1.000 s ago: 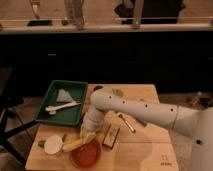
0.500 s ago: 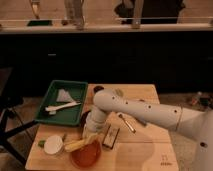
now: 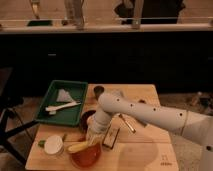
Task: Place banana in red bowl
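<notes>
The yellow banana (image 3: 79, 147) lies across the left rim of the orange-red bowl (image 3: 87, 157), near the table's front edge. Its right end reaches under my gripper (image 3: 93, 140). The gripper points down from the white arm (image 3: 145, 116), right over the bowl's back rim and at the banana's right end. The arm's wrist hides part of the bowl and the spot where gripper and banana meet.
A white round disc (image 3: 53, 145) lies left of the banana. A green tray (image 3: 50, 107) with white utensils stands at the back left. A dark bowl (image 3: 86, 118), a dark cup (image 3: 99, 91), a wrapped bar (image 3: 111, 137) and a thin stick (image 3: 126, 123) lie around the arm.
The banana and gripper have shifted a little to the right, toward the red bowl. The other things have not moved.
</notes>
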